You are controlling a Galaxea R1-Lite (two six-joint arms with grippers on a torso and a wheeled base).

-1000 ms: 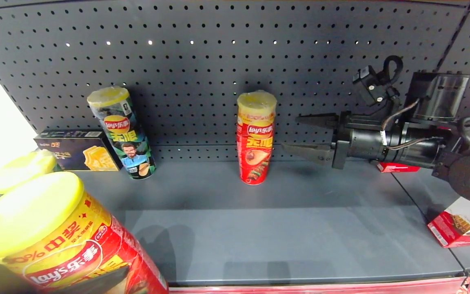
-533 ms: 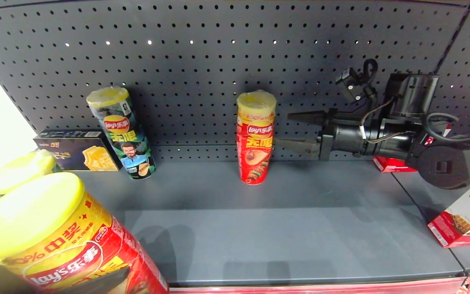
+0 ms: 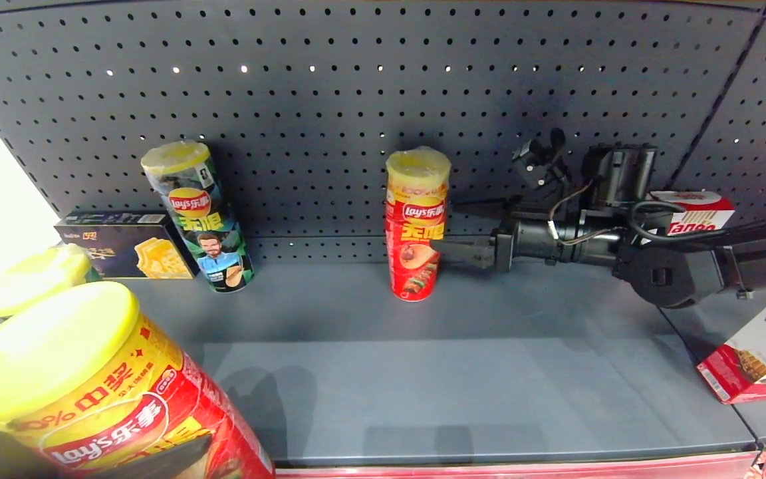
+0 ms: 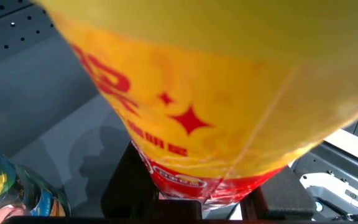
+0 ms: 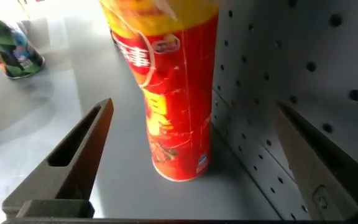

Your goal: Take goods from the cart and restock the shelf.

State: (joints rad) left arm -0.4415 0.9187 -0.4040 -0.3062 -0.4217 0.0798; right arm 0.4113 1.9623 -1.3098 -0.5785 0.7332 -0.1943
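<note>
A red chips can (image 3: 416, 226) with a yellow lid stands upright at the back of the grey shelf (image 3: 463, 386), against the pegboard. My right gripper (image 3: 455, 229) is open and level with it, fingertips just at the can's right side. In the right wrist view the red chips can (image 5: 179, 93) stands between and slightly beyond the spread fingers (image 5: 73, 168). At the near left, my left gripper (image 4: 201, 202) is shut on a second red-and-yellow chips can (image 3: 90, 392), held tilted in front of the shelf edge; that held can (image 4: 216, 93) is very close in the left wrist view.
A green chips can (image 3: 197, 216) leans at the back left beside a dark biscuit box (image 3: 127, 253). Another yellow lid (image 3: 37, 276) shows at the far left. Red-and-white wafer boxes sit at the right (image 3: 762, 359) and back right (image 3: 689, 209). The shelf's middle and front are bare.
My right arm has moved left and lower along the pegboard, bringing its open fingers up to the standing red can and uncovering the back-right wafer box. The left arm and its can have kept still.
</note>
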